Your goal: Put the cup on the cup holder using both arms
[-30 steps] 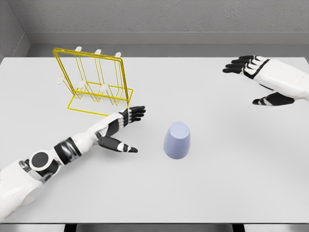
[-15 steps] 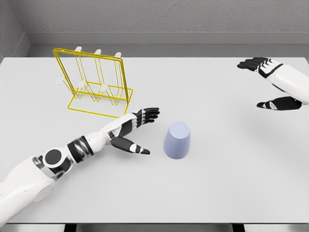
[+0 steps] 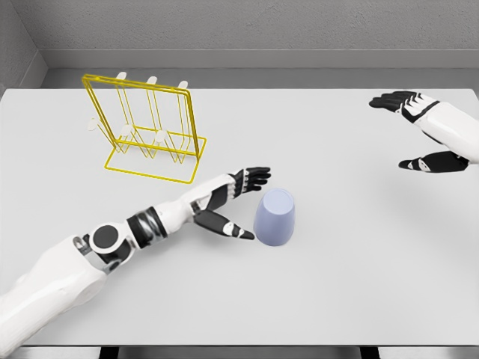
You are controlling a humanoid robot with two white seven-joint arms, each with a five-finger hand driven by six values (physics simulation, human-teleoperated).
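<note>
A pale blue cup (image 3: 275,217) stood upside down on the white table (image 3: 359,284), around the middle of the surface and a little toward the front edge. Its flat base faced up and its wider mouth rested on the tabletop.

The left hand (image 3: 232,200) lay just beside the cup on its left side. The fingers were spread wide and held nothing: the four dark fingers pointed past the cup's upper left, and the thumb reached toward its lower left flank, its tip almost at the cup wall. Whether the thumb actually touched the cup could not be told. The white forearm ran back from there toward the table's front left corner.

The yellow wire cup holder (image 3: 147,127) stood upright near the back left corner of the table, well apart from the cup, with white-tipped pegs rising inside its frame.

The right hand (image 3: 423,131) hovered by the right edge of the table, toward the back, far from the cup. Its fingers were also opened wide, with thumb and fingers well separated, and it gripped nothing.
</note>
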